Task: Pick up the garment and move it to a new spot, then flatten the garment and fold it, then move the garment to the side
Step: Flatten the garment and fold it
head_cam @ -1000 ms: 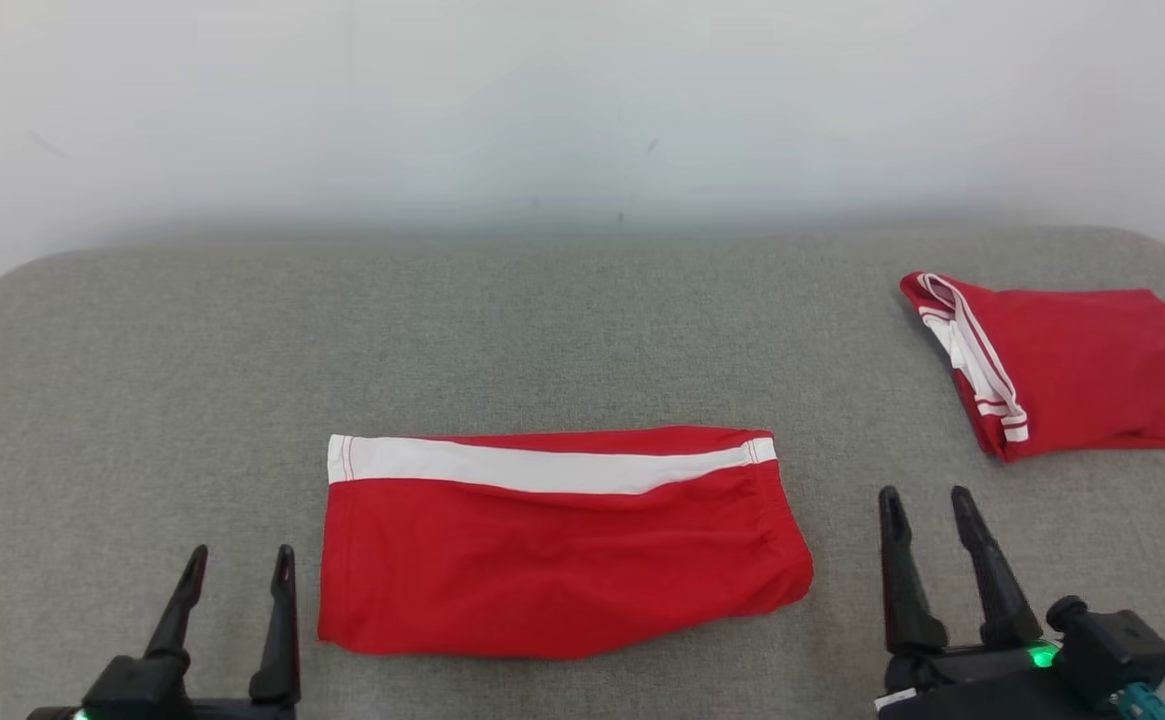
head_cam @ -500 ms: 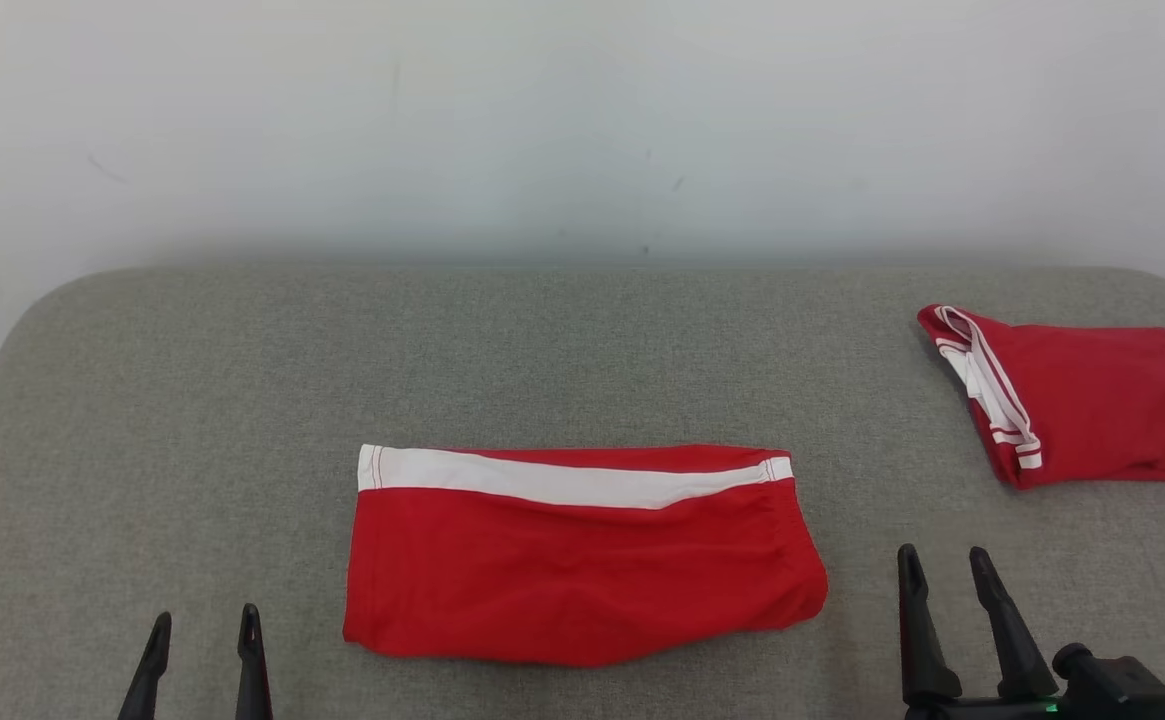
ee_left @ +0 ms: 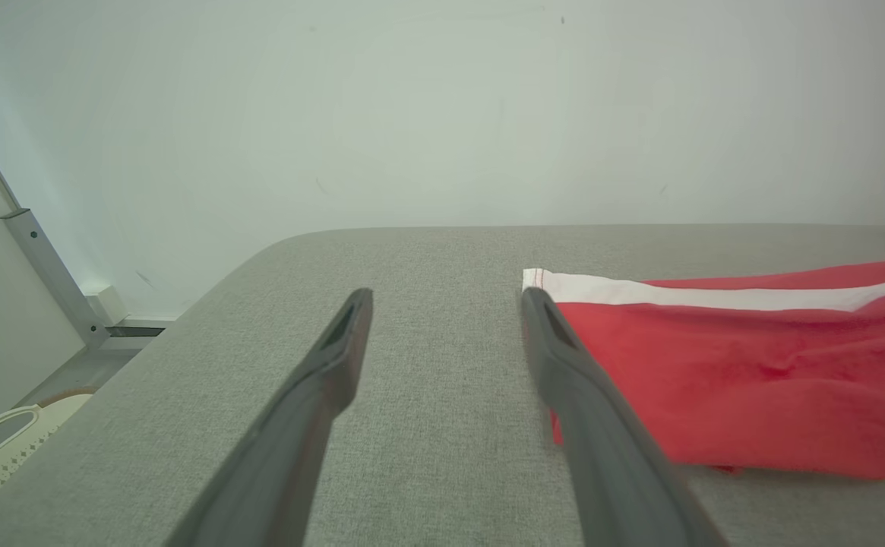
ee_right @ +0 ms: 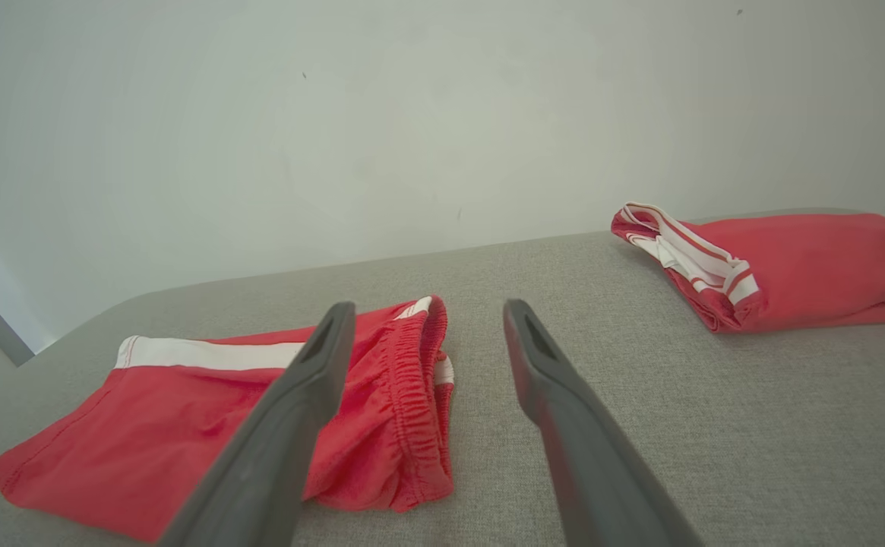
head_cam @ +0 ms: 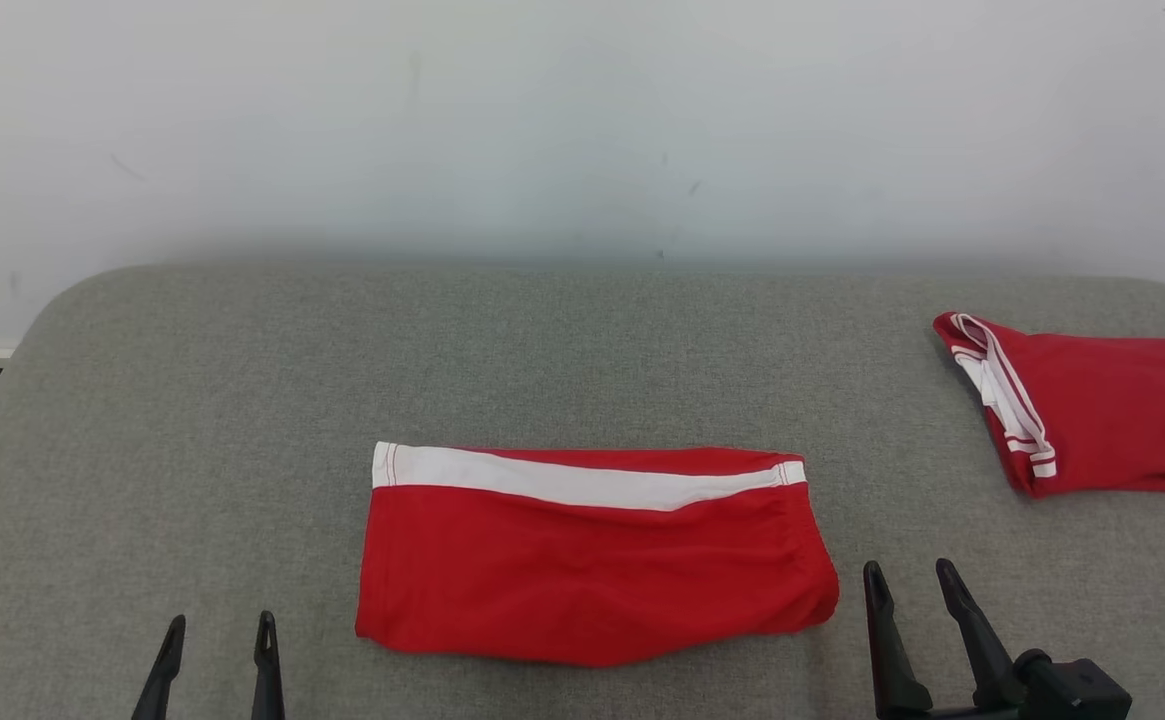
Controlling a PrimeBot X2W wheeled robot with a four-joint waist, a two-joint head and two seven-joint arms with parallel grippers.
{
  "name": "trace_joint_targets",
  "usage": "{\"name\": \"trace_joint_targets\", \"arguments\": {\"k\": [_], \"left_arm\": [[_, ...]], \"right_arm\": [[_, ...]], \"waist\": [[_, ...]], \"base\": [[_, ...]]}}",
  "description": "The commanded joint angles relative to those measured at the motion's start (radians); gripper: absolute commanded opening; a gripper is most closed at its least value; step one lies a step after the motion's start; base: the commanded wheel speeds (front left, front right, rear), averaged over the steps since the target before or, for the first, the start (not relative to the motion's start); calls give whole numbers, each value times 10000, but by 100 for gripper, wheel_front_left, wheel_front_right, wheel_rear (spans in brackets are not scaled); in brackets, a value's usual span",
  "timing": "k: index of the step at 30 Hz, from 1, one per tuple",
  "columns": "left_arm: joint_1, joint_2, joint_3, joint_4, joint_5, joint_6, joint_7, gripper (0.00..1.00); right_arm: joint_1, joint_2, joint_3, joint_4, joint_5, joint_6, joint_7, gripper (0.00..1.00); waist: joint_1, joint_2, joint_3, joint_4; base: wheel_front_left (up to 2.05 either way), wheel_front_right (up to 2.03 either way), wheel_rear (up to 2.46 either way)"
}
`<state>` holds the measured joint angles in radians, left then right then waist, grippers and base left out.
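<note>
Right gripper edged toward folded red shorts.
Left gripper and the right both stand with fingers apart, empty, flanking them.

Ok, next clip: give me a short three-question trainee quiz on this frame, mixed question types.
1. True or false: the left gripper and right gripper are both open, holding nothing.
2. The red shorts lie: A at the grey table's middle, between the grippers; B draped over one gripper; C on the floor.
3. Which edge of the shorts carries the white stripe?
Key: 1 true; 2 A; 3 the far edge, toward the wall.
</note>
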<state>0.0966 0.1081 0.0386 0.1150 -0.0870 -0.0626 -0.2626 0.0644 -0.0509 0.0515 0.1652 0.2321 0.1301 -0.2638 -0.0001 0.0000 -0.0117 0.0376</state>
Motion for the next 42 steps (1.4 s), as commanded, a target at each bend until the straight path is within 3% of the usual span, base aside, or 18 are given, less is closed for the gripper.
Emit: {"name": "trace_joint_targets", "arguments": {"k": [1,18,26,35,42], "left_arm": [[33,-50,63,0,142,-60,-30,100],[61,-289,286,-32,289,-208,-30,100],[5,-420,333,59,146,-261,-30,100],[-360,-537,-2,255,41,-406,-30,100],[-499,-567,-246,449,-32,-441,-30,100]], "right_arm": [[0,10,-35,19,-62,9,2,100],[-104,11,-115,213,-132,9,4,100],[-1052,8,148,1086,-175,9,3,100],[-3542,10,191,4227,-600,9,219,100],[-5006,12,-554,6587,-941,9,583,100]], "waist": [[1,0,10,17],[1,0,73,60],[1,0,110,159],[1,0,358,688],[1,0,482,1041]], "base": [[0,0,0],[0,0,0],[0,0,0],[0,0,0],[0,0,0]]}}
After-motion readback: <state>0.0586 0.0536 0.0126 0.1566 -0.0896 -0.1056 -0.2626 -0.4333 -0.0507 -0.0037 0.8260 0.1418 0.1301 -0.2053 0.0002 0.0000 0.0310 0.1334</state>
